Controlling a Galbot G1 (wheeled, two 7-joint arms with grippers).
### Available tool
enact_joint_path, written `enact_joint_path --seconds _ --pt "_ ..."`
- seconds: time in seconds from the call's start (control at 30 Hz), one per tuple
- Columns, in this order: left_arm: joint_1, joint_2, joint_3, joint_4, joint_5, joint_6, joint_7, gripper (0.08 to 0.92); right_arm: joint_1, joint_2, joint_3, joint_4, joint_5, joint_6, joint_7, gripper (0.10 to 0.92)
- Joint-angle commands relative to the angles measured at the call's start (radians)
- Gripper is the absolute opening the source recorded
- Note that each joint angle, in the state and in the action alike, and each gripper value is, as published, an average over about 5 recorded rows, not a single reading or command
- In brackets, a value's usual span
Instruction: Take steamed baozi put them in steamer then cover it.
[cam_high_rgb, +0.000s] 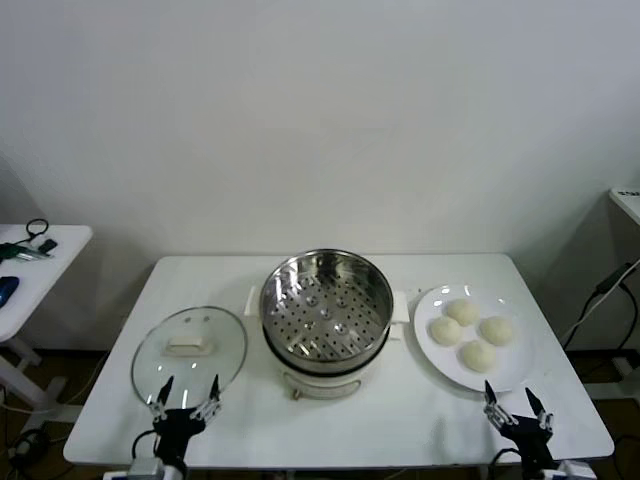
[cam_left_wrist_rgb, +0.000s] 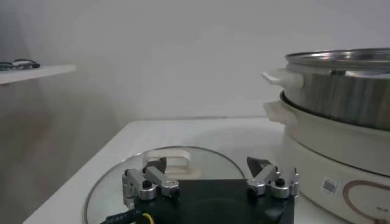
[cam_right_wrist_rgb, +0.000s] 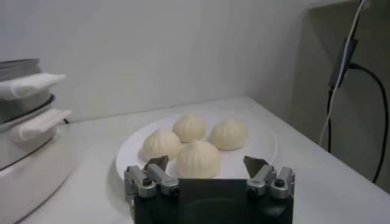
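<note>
Several cream-white baozi (cam_high_rgb: 470, 330) lie together on a white plate (cam_high_rgb: 510, 372) at the table's right; the right wrist view shows them close up, baozi (cam_right_wrist_rgb: 196, 159) nearest. The steamer (cam_high_rgb: 326, 308), a shiny steel pot with a hole-dotted tray, stands uncovered at the table's middle on its white base. Its glass lid (cam_high_rgb: 189, 345) with a white handle lies flat on the table to the left. My right gripper (cam_high_rgb: 517, 404) hovers open at the front edge, just short of the plate. At the lid's near rim my left gripper (cam_high_rgb: 185, 393) stands open and empty.
A white side table (cam_high_rgb: 30, 262) with dark items stands at far left. A cable (cam_high_rgb: 600, 300) hangs at far right beside another white surface. The steamer's side handle (cam_right_wrist_rgb: 30, 85) shows in the right wrist view, and steamer wall (cam_left_wrist_rgb: 341, 91) in the left.
</note>
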Motion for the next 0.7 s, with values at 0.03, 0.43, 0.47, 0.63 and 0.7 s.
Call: enact_joint_path --seconds 0.03,0.43,0.47,0.63,0.7 --pt "0.002 -0.001 0.002 -0.005 0.002 0.001 0.000 0.823 0.205 -0.118 0.057 -0.001 -0.078 -0.207 -0.066 0.823" --pt "0.007 0.009 0.010 -0.012 0.001 -0.012 -0.002 0.823 0.990 -0.683 -0.550 -0.347 -0.390 -0.289 -0.652 0.823" --pt "0.008 0.010 0.009 -0.012 0.000 -0.013 -0.003 0.823 1.064 -0.726 -0.637 -0.383 -0.455 -0.232 -0.742 0.823" --pt "0.016 0.015 -0.001 -0.016 -0.004 -0.022 -0.003 0.823 1.463 -0.832 -1.059 -0.558 -0.681 0.096 -1.130 0.823" --pt "0.018 0.017 -0.005 -0.015 -0.005 -0.025 -0.004 0.823 1.635 -0.828 -1.237 -0.623 -0.672 0.159 -1.220 0.823"
